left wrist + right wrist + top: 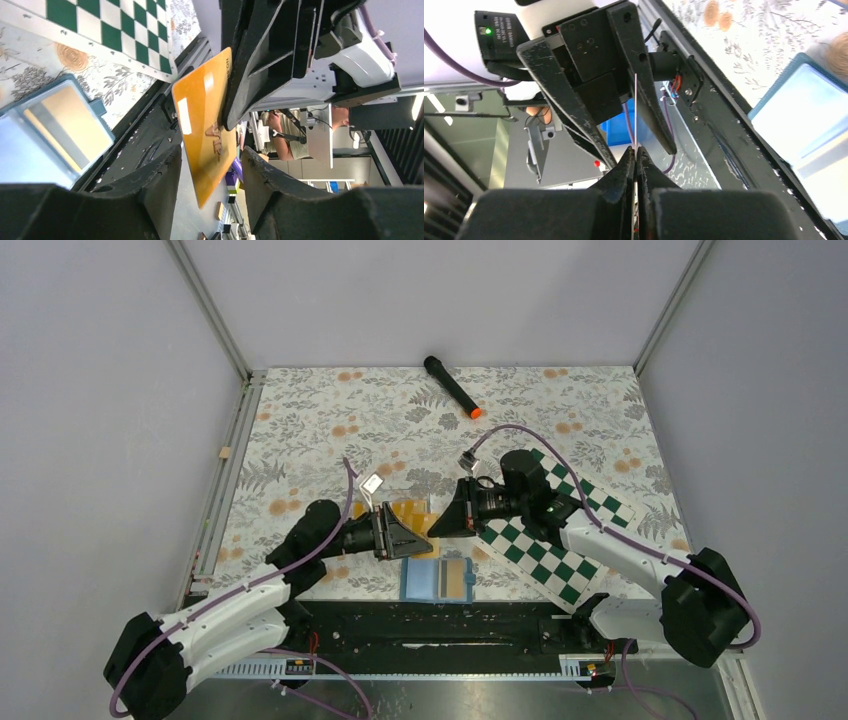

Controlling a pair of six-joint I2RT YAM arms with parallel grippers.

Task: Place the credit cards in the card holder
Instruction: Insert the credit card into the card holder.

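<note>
One orange-yellow credit card point(205, 125) hangs in the air between the two grippers. My right gripper point(635, 152) is shut on its edge, and the card shows there edge-on as a thin line point(635, 110). My left gripper point(212, 170) is open, its fingers point(160, 175) standing apart on either side of the card with a gap on each side. The grippers meet tip to tip point(432, 536) just above the blue card holder point(438, 580), which lies open on the mat with a yellow card in one pocket point(50, 135). More credit cards point(410, 512) lie behind the left gripper.
A green-and-white chessboard point(560, 540) lies under the right arm. A black microphone with an orange tip point(452, 386) rests at the far edge of the floral mat. The black rail point(430, 625) runs along the near edge, just below the card holder.
</note>
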